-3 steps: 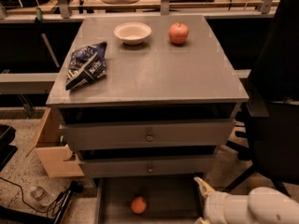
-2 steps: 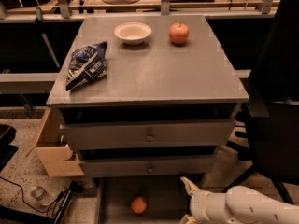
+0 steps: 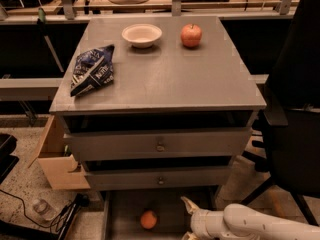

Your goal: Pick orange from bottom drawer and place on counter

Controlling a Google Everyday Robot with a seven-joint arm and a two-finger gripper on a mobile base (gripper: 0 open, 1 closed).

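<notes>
The orange [image 3: 148, 219] lies on the grey floor of the open bottom drawer [image 3: 122, 209], near its middle. My gripper [image 3: 185, 219], white, reaches in from the lower right and sits just right of the orange, at about its height and apart from it. Its two fingers are spread open and hold nothing. The counter [image 3: 165, 76] is the wide grey top of the cabinet above. The two upper knobbed drawers are closed.
On the counter stand a white bowl [image 3: 142, 35], a reddish apple [image 3: 191, 35] and a blue chip bag [image 3: 92, 70]. A black office chair [image 3: 295, 119] is at the right. A cardboard box [image 3: 57, 161] and cables lie at the lower left.
My arm has moved left over the bottom drawer, bringing the gripper closer to the orange. The orange and the things on the counter have not moved.
</notes>
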